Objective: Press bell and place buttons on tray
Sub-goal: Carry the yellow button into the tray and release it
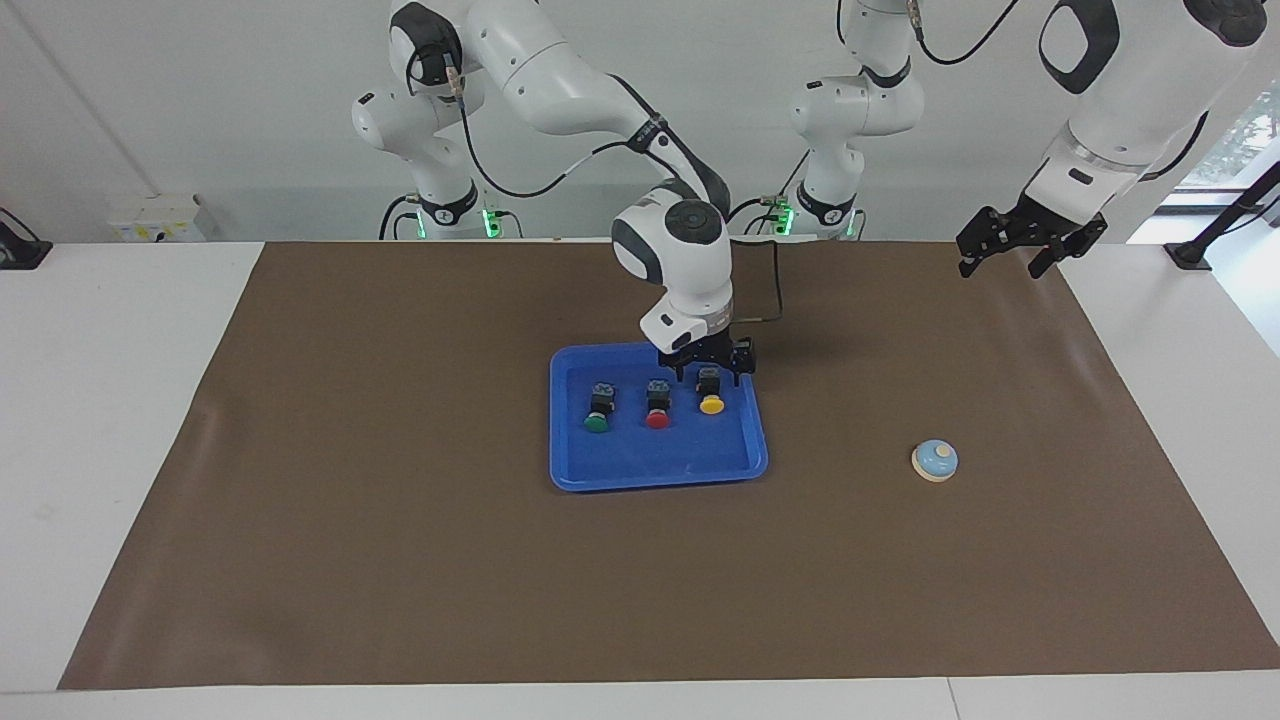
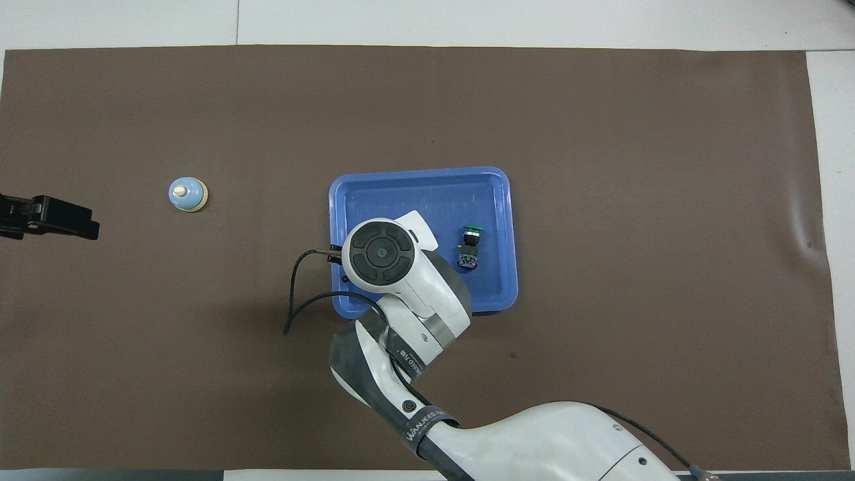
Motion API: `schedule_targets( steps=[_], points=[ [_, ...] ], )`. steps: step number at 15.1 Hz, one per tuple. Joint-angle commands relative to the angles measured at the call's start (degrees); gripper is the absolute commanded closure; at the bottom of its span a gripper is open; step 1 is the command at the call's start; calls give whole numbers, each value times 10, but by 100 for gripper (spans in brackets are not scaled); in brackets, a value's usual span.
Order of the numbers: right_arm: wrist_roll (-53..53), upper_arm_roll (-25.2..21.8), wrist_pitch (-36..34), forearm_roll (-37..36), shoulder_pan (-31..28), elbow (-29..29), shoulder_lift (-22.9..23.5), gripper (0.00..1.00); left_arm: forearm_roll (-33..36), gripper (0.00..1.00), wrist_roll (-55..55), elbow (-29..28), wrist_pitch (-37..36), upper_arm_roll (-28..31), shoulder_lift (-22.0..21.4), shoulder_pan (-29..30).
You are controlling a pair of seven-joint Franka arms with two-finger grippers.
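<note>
The blue tray lies mid-mat and holds all three buttons in a row: green, red, yellow. My right gripper is low over the tray, open, its fingers standing on either side of the yellow button's body. In the overhead view only the green button shows in the tray; the right arm's wrist hides the other two. The light-blue bell stands alone on the mat toward the left arm's end and also shows in the overhead view. My left gripper waits, open, raised over the mat's edge.
A brown mat covers the table. A black cable hangs from the right arm's wrist beside the tray, on the robots' side.
</note>
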Motion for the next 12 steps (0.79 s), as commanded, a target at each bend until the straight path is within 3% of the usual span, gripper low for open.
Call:
schedule_targets(
  steps=[1, 5, 12],
  points=[
    [7, -2, -75, -10, -45, 27, -39, 0, 6, 0, 5, 5, -7, 0, -3, 2],
    [-24, -1, -179, -6, -139, 25, -123, 0, 6, 0, 5, 5, -7, 0, -3, 2],
    [-311, -3, -305, -5, -304, 26, -201, 0, 6, 0, 5, 5, -7, 0, -2, 2]
  ],
)
